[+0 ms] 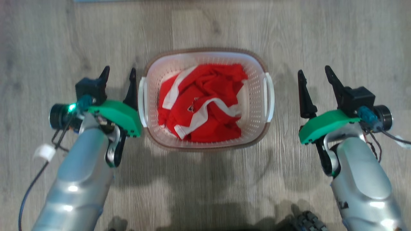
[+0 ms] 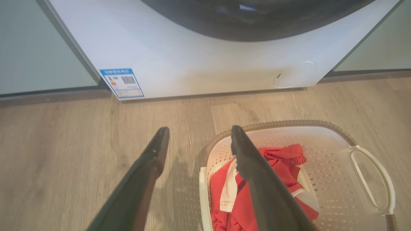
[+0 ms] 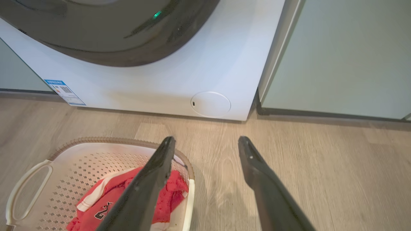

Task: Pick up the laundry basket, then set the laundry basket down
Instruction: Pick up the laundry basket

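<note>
**On the floor before the washing machine: basket standing, unheld**

On the wooden floor, between the two arms, the laundry basket is seen standing upright and level, with a red-and-white garment crumpled inside it. The left gripper is placed just beside the basket's left handle; whether its inner finger touches the handle cannot be told. The right gripper is held near the right handle but clearly apart from it. The fingers of both grippers are spread wide, and nothing is gripped by either.

Progress is judged as follows. No handle is enclosed and the basket is borne by the floor alone, so no lift is under way. The flanking pose is read as an approach to the handles. If so, the grasp, the lift and the set-down are all left to be done. A release after set-down would look much the same, and this cannot be ruled out.

Items are counted thus:
- one basket, with two side handles;
- one heap of red cloth, in which the number of garments cannot be told;
- two grippers, with four fingers in all;
- one washing machine, just beyond the basket, bearing one blue-edged label.
</note>
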Motion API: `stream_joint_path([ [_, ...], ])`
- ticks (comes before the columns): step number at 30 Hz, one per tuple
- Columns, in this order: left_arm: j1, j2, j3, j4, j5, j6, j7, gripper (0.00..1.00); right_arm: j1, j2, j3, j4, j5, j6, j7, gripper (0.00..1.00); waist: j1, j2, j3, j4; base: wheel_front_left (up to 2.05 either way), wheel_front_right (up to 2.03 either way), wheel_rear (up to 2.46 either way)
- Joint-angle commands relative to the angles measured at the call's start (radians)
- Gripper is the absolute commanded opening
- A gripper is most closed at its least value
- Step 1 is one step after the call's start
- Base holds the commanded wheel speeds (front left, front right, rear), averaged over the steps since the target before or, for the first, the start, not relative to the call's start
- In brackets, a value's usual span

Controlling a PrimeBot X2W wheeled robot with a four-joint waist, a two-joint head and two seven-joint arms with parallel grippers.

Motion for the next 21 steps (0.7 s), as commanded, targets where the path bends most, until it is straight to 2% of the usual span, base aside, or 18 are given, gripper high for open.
stream_joint_path([
  [1,-0.039,0.013,0.023,0.015,-0.005,-0.012,-0.014,1.0,-0.01,0.012,0.025,-0.006,0.003,-0.002,-0.014,1.0,-0.0002,0.0,0.048,0.0,0.0,0.0,0.0],
  [10,-0.184,-0.021,0.019,0.269,-0.013,-0.09,-0.029,1.0,-0.093,0.016,0.043,0.126,0.008,-0.002,-0.02,1.0,-0.0002,0.0,0.155,-0.002,0.0,0.0,0.0],
  [21,-0.273,-0.041,0.025,0.412,-0.004,-0.147,-0.03,1.0,-0.151,0.017,0.071,0.184,0.031,-0.002,-0.021,1.0,-0.0002,0.0,0.257,0.011,0.0,0.0,0.0],
])
